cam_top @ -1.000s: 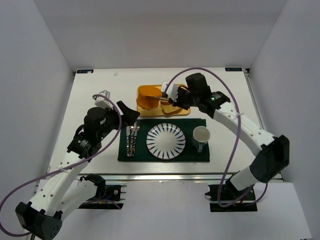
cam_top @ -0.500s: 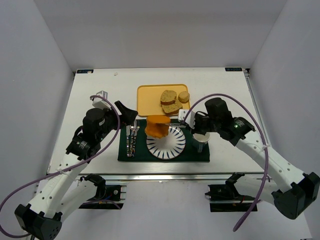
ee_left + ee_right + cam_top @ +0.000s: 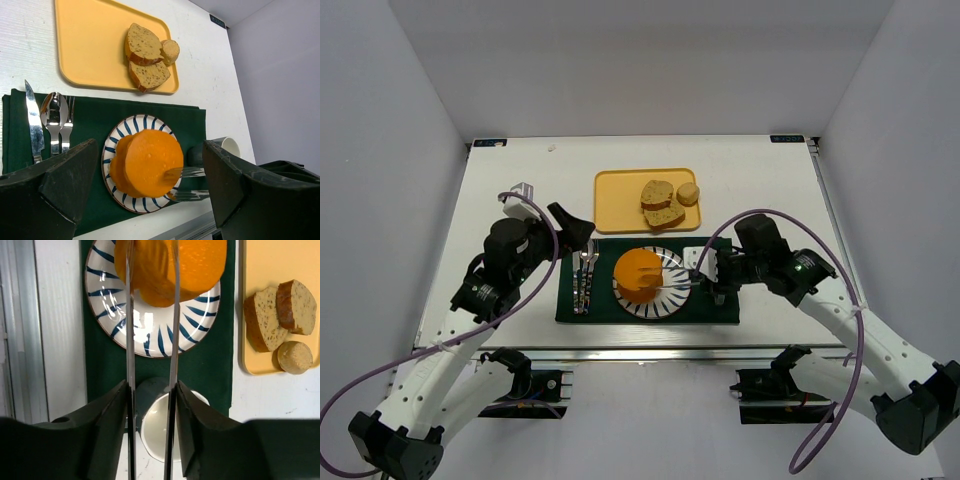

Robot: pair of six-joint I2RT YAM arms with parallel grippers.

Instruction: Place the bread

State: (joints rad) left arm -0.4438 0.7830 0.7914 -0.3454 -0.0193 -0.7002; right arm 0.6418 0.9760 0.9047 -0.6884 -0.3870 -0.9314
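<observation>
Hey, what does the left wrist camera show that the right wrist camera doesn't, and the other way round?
Only the left wrist: the knife, spoon and fork lying on the green mat left of the plate, and most of the yellow tray.
Only the right wrist: a look straight down into the white mug; the left wrist catches just part of its rim.
Both: the orange bun on the plate, and the two speckled slices and the small round roll on the tray.
</observation>
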